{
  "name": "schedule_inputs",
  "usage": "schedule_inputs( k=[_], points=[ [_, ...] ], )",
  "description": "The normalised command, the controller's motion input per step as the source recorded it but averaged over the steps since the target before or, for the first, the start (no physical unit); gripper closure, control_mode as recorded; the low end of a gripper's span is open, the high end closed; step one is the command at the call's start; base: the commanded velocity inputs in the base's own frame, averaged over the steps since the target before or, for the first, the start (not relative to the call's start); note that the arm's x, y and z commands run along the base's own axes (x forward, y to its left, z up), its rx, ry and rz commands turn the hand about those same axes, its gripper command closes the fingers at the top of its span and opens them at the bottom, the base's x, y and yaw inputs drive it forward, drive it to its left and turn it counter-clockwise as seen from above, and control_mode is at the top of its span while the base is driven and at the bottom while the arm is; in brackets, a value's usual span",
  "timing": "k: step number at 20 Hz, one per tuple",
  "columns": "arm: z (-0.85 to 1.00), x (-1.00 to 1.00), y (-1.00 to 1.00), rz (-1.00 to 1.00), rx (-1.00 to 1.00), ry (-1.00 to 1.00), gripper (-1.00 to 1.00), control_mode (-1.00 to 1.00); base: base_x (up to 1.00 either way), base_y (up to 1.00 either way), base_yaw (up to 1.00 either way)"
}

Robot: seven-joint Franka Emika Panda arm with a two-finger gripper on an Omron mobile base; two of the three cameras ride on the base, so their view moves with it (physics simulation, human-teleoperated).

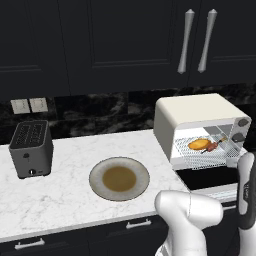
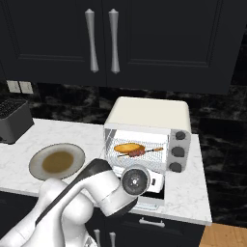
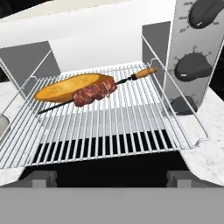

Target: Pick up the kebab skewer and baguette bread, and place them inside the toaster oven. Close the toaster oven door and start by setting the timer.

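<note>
- A dark grey slot toaster (image 1: 31, 148) stands at the left end of the white marble table (image 1: 70, 195), below two wall outlets (image 1: 29, 105).
- A round plate (image 1: 119, 178) with a brown centre lies on the table between the slot toaster and the toaster oven (image 1: 197, 120).
- The toaster oven stands at the right, cream-white, with three dark knobs (image 2: 179, 151) down its right side.
- The toaster oven door (image 2: 149, 192) hangs open, folded down in front of the oven.
- On the wire rack (image 3: 105, 127) inside lie the baguette bread (image 3: 72, 86) and the kebab skewer (image 3: 97, 92), touching, the skewer along the bread's near side.
- The end effector (image 3: 111, 177) sits just in front of the open oven, facing the rack; its fingers (image 3: 38, 177) stand wide apart and appear to hold nothing, though the tips are largely hidden.
</note>
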Motion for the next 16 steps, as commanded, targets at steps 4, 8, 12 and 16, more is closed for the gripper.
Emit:
schedule_inputs(
  k=[4,8,12,16],
  points=[
    [0.00,0.12,0.13,-0.07,0.00,-0.23,-1.00,-1.00,0.00,0.00,0.00],
    [0.00,0.00,0.00,0.00,0.00,-0.04,-1.00,-1.00,0.00,0.00,0.00],
    [0.00,0.00,0.02,0.00,0.00,0.00,-1.00,-1.00,0.00,0.00,0.00],
    [0.00,0.01,0.00,0.00,0.00,0.00,-1.00,-1.00,0.00,0.00,0.00]
  ],
)
